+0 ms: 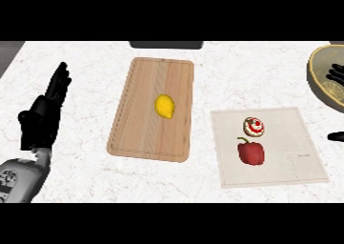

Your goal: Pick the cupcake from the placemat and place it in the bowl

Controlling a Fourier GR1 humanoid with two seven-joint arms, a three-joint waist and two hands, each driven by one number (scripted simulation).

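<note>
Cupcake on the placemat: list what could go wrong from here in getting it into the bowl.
1. The red pepper lies right next to the cupcake on the placemat, so a robot hand coming down could bump it or catch it instead.
2. The bowl sits at the counter's right edge, partly out of view, with the right robot hand over it; the drop may be hard to judge.

cupcake (255,126) top clear | red pepper (251,152) just beside, nearer robot

The grey left forearm (16,178) rises from the lower left, its black left hand (44,116) open, fingers straight up. The black right hand (341,76) shows only at the right edge, fingers spread.
</note>
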